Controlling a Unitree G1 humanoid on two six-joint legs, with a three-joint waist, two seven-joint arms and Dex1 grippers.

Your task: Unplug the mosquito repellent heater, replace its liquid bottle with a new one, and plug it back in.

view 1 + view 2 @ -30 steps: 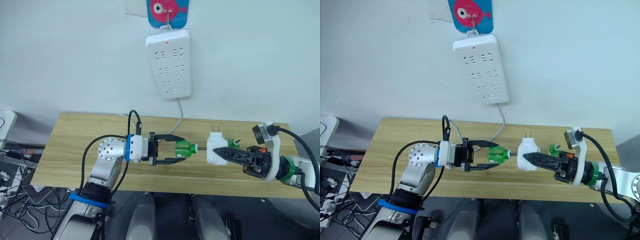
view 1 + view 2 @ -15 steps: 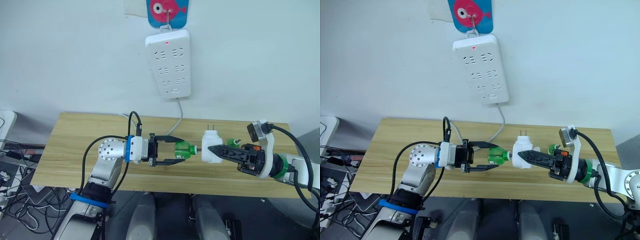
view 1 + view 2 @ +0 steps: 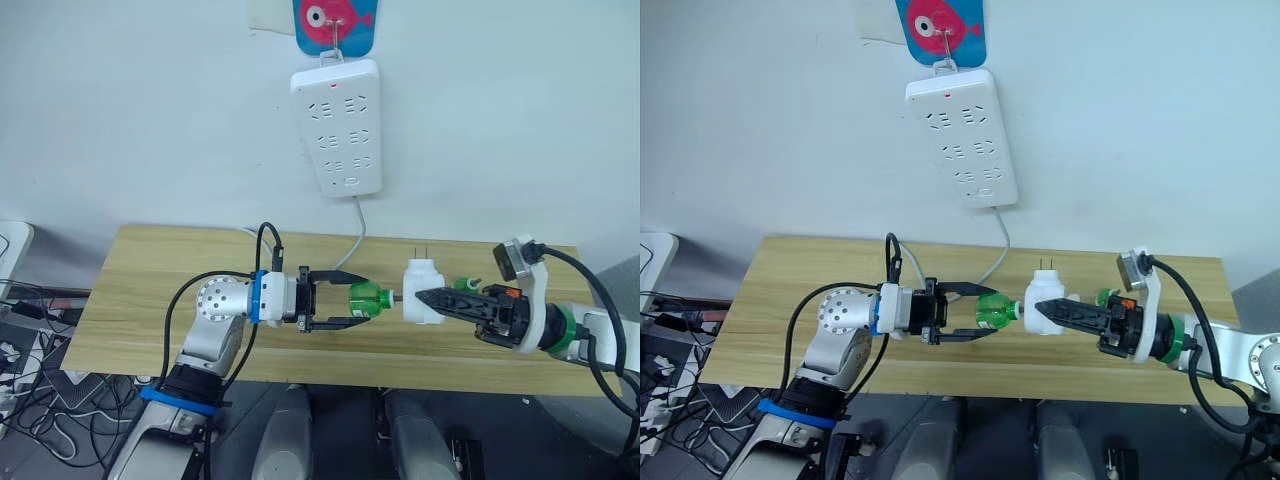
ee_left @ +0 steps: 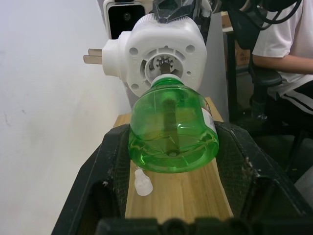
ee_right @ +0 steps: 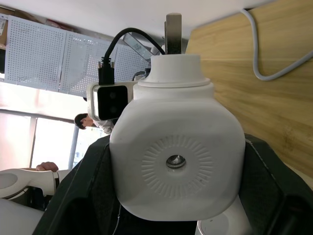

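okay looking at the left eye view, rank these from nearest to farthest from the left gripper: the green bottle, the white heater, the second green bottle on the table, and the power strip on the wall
1. The green bottle, held between the left gripper fingers.
2. The mosquito repellent heater, just beyond the bottle's neck, held by the right gripper.
3. The second green bottle, on the table behind the heater.
4. The power strip, high on the wall.

A pale wall (image 3: pixel 150 110) rises behind the wooden bench (image 3: pixel 150 290); tangled cables (image 3: pixel 30 400) lie on the floor, lower left.

One white plug-in heater (image 3: pixel 422 291) and two green bottles (image 3: pixel 372 297) (image 3: pixel 465 285) are in view. One power strip (image 3: pixel 337 125) hangs above one wooden desk (image 3: pixel 150 290).
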